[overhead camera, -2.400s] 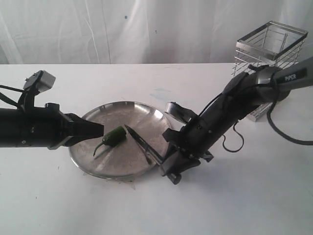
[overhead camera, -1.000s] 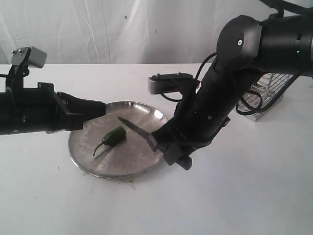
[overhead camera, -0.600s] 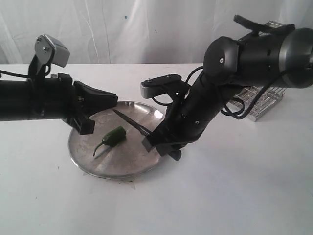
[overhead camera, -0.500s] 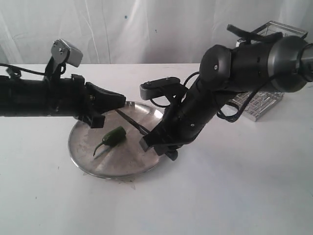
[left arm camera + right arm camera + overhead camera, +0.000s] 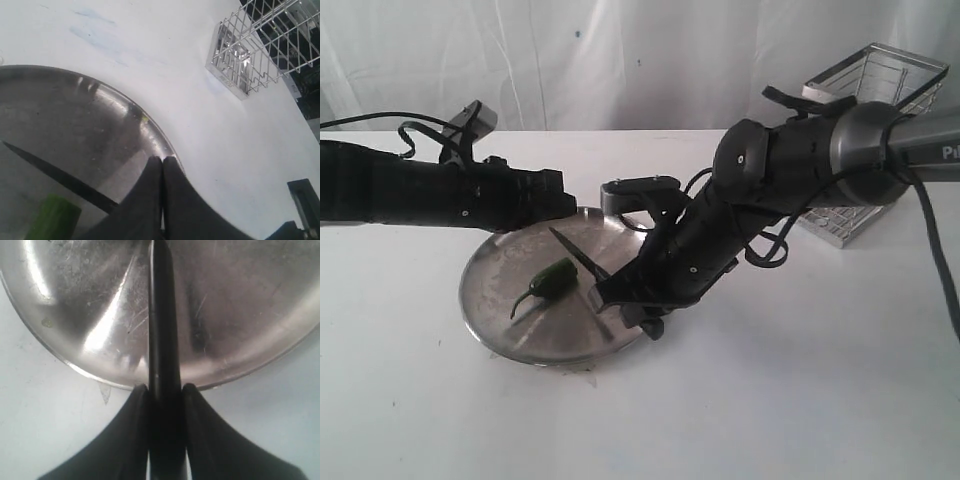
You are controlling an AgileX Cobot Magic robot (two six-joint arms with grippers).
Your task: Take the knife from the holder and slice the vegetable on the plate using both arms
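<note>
Both claws are closed. The right claw [image 5: 165,391] clamps the knife [image 5: 575,254] by its handle, blade slanting over the plate [image 5: 520,332] beside the vegetable [image 5: 555,277], likely for slicing; the left claw [image 5: 162,161] hovers empty near the rim.

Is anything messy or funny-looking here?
Only small things: a little pale pointed scrap lies at the rim of the round scuffed silver metal plate, and a faint bluish smudge marks the white table. Nothing is spilled.
</note>
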